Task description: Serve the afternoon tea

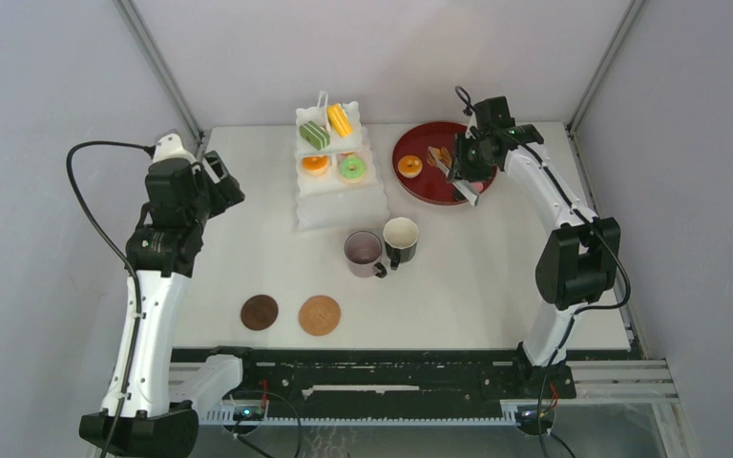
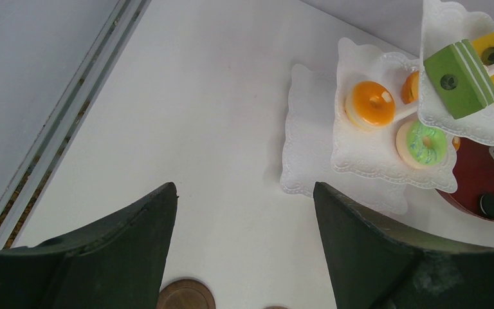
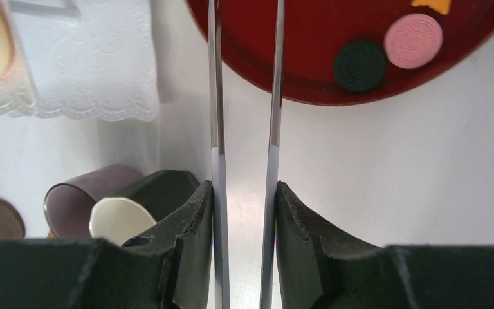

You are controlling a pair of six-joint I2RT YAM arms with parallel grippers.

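- right gripper (image 3: 244, 193) has its jaws pinched partway in on the long metal tongs (image 3: 215, 96), both blades squeezed between the fingers. the tong tips run out of the wrist view, so can't tell if they've got anything in them
- left gripper (image 2: 244, 188) is spread wide w/ nothing in it, hanging over bare table (image 1: 248, 239) left of the three-tier stand (image 1: 339, 205)
- stand sits back-middle. top tier has a green slice (image 1: 314, 135) + yellow slice (image 1: 340, 119), mid tier an orange donut (image 1: 316, 164) + green donut (image 1: 351, 168), bottom tier looks bare afaict
- red tray (image 1: 420, 186) just right of the stand has an orange pastry (image 1: 408, 166) on it, plus a black cookie (image 3: 359, 65) and pink cookie (image 3: 413, 40) near its rim
- so imo the step in hand = ferrying pastries from tray to stand w/ the tongs, right arm over the tray
- next move prob: drop the tong tips either side of one pastry, squeeze a bit more, lift, swing left to a free tier. needs a gentle squeeze, small round stuff could pop out
- mauve mug (image 1: 364, 250) + black mug (image 1: 401, 239) touch each other mid-table, the two coasters (image 1: 260, 312) are near the front, well apart from them. mugs not on coasters yet, prob the left arm's job
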